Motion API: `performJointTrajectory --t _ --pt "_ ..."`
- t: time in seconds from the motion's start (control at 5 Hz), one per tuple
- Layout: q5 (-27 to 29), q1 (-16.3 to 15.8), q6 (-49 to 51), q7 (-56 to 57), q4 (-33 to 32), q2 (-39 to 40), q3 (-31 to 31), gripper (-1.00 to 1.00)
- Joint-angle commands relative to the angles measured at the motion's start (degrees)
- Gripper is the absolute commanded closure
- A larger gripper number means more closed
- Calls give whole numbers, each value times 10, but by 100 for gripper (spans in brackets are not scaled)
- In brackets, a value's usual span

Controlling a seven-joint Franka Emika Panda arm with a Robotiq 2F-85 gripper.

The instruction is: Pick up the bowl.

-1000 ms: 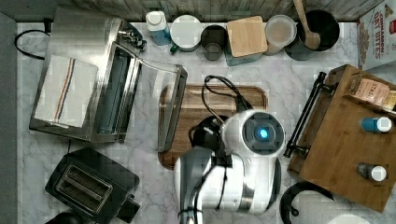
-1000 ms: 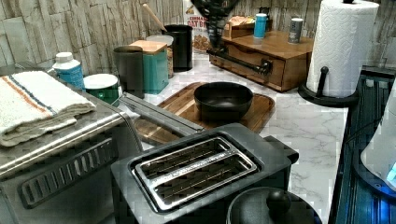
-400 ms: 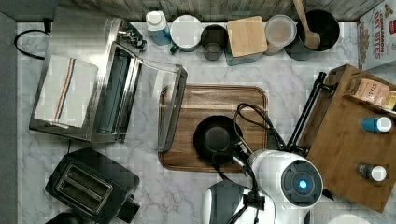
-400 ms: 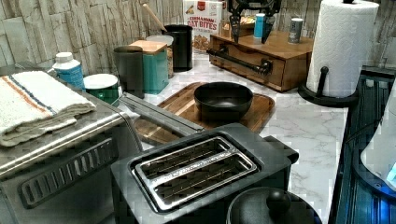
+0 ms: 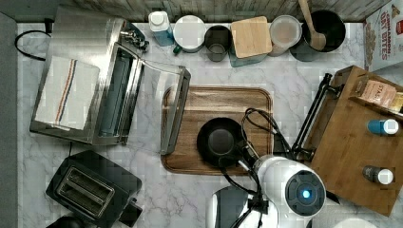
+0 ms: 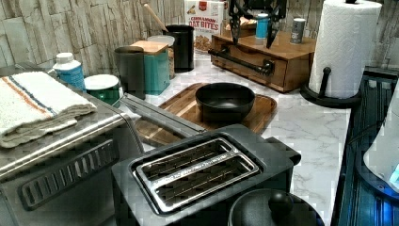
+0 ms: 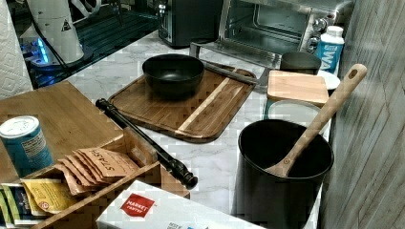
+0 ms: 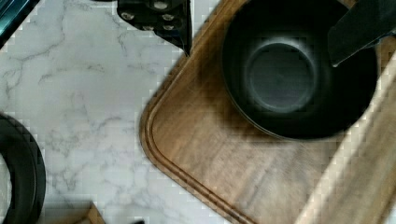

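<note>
Bowl (image 5: 219,142), round matte black, sits on the grooved wooden tray (image 5: 209,102); fingers (image 8: 156,18) spread apart above.

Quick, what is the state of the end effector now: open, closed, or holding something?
End effector: open, holding nothing; in the left view it hangs high above the counter, and the bowl sits on the tray.

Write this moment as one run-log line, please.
stage: approach | bowl: empty, on wooden tray | gripper: open, above, apart | contact: none
</note>
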State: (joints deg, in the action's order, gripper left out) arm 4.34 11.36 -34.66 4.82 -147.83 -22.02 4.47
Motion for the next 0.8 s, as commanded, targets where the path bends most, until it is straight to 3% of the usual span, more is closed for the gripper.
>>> performJointTrajectory --t 0.2,0.4,0.8 --pt "13 -6 -88 38 -132 -17 11 -100" --pt "58 -27 -161 67 -156 -1 29 -100" --pt "111 -64 -219 121 -135 70 45 -100"
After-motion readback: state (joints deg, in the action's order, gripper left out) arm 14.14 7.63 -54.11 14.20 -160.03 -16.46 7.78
